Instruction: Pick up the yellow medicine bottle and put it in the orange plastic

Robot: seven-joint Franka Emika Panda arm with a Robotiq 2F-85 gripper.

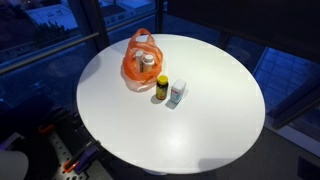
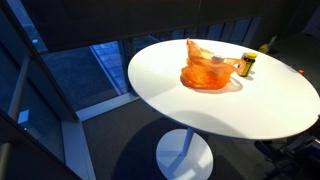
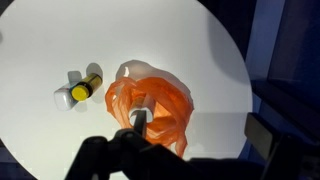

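The yellow medicine bottle stands on the round white table, just beside the orange plastic bag. It also shows in an exterior view and in the wrist view, where it is seen from above. The orange bag is crumpled and open, with a white-capped bottle inside it. My gripper shows only in the wrist view. It is open and empty, high above the table, with its left finger over the bag. The yellow bottle is well off to its left.
A small white bottle stands just beside the yellow bottle. The table rests on a single white pedestal. Dark windows and railings surround it. Robot base hardware sits at the lower left of an exterior view.
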